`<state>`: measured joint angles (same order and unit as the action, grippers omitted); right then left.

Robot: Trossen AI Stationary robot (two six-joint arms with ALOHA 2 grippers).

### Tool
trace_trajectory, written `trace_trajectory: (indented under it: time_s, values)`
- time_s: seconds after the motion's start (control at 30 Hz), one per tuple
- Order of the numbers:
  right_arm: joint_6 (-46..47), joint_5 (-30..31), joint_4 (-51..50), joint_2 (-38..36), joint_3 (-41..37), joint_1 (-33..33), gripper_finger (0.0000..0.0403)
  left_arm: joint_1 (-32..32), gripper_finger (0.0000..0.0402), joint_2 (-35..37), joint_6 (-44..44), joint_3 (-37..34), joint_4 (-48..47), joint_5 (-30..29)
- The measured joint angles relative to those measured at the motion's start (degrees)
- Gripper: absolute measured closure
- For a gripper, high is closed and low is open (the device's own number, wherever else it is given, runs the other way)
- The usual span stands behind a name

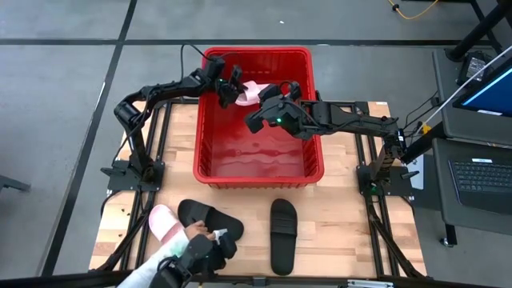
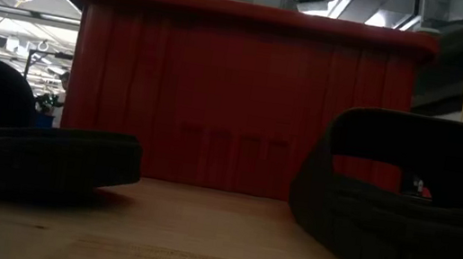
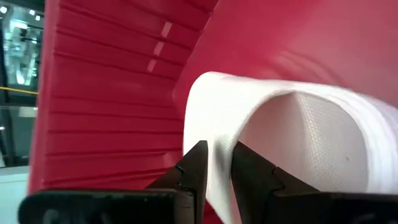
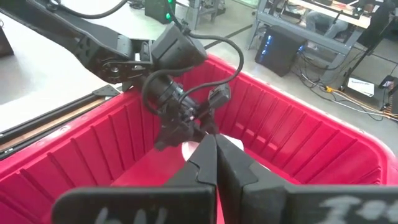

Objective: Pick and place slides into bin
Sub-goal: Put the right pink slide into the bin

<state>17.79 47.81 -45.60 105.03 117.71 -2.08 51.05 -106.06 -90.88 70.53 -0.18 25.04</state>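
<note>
The red bin [image 1: 260, 164] stands at the table's far middle and fills the low view [image 2: 244, 104]. My left gripper [image 1: 230, 90] reaches into its far left corner, shut on a pale pink slide [image 1: 254, 90]. My right gripper [image 1: 258, 120] hovers shut and empty over the bin's middle, beside that slide. A second pink slide [image 1: 163, 222] and two black slides [image 1: 210, 218] [image 1: 284, 236] lie on their soles on the table near its front edge. My left gripper [image 3: 217, 171] pinches the pink slide's wide strap at its edge [image 3: 219, 134] between its two fingers, one finger [image 3: 252, 177] inside the strap's arch and one [image 3: 194, 168] outside. The slide is inside the bin by the far wall. I cannot tell whether it touches the floor.
A person's bare hand [image 1: 196, 254] and pale sleeve reach in at the table's near left corner, by the pink slide and the left black slide. In the low view the black slides [image 2: 28, 155] [image 2: 401, 217] stand in front of the bin. Monitors and a laptop sit off the table's right.
</note>
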Motion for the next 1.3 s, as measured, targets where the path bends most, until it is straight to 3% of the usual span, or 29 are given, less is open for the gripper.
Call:
trace_trajectory:
  time_s: [0.23,0.47,1.3]
  values:
    - [-0.01,0.0,0.02,0.0,0.0,0.0,0.0401,-1.43,0.0338,1.49,0.33,-0.34,-4.21,-0.63]
    - [-0.01,-1.44,1.28,0.0,0.0,0.01,0.0401,-1.51,0.0338,0.96,-4.61,-0.05,-6.08,-10.4]
    - [0.14,-4.1,1.7,0.02,0.0,0.01,0.04,-1.86,0.0338,0.96,-4.42,-0.03,-3.9,-20.9]
